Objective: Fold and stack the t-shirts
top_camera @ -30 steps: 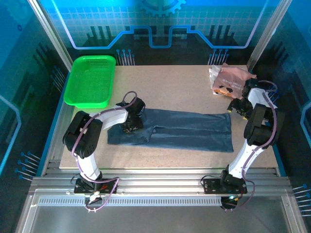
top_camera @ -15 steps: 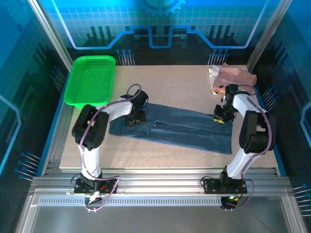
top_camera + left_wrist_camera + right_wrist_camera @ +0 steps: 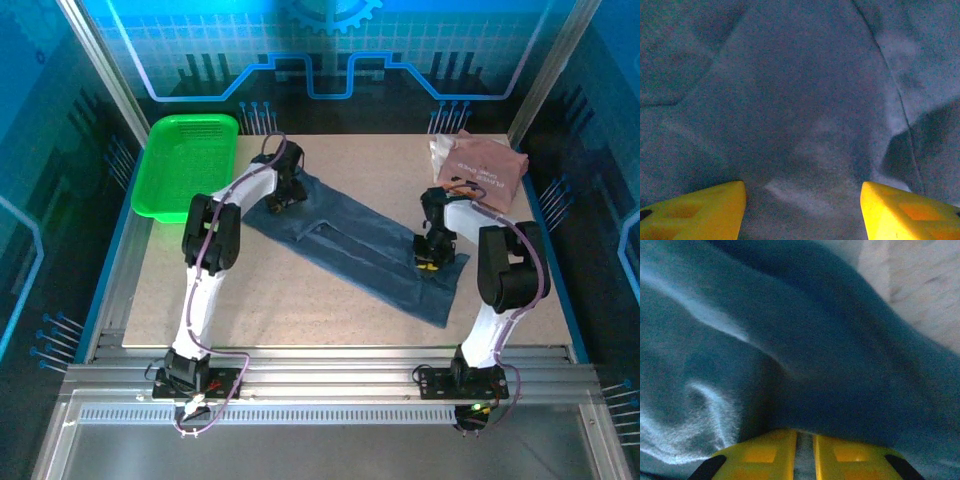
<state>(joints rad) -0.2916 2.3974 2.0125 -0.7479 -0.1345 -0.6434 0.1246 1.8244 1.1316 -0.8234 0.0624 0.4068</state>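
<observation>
The slate-blue t-shirt (image 3: 350,245) lies flat on the surface (image 3: 350,165), stretched on a slant from the far left down toward the near right. Seams and soft creases show on the cloth, but no label or writing.

The left hand (image 3: 283,195) sits on the shirt's far-left end, close to the green basket (image 3: 178,212). In the left wrist view its yellow fingers (image 3: 700,205) stand wide apart with blue cloth spread under and between them, so it is open and not clamped.

The right hand (image 3: 428,262) is at the shirt's near-right end. In the right wrist view its yellow fingers (image 3: 765,450) are almost together, with a thin fold of blue cloth caught in the narrow slit between them (a pinch on the slate-blue t-shirt).

The pink t-shirt (image 3: 485,162) lies folded in the far-right corner of the surface, apart from the blue one. It carries a small print (image 3: 460,184) along its near edge, with what looks like lettering, too small and blurred to read.
</observation>
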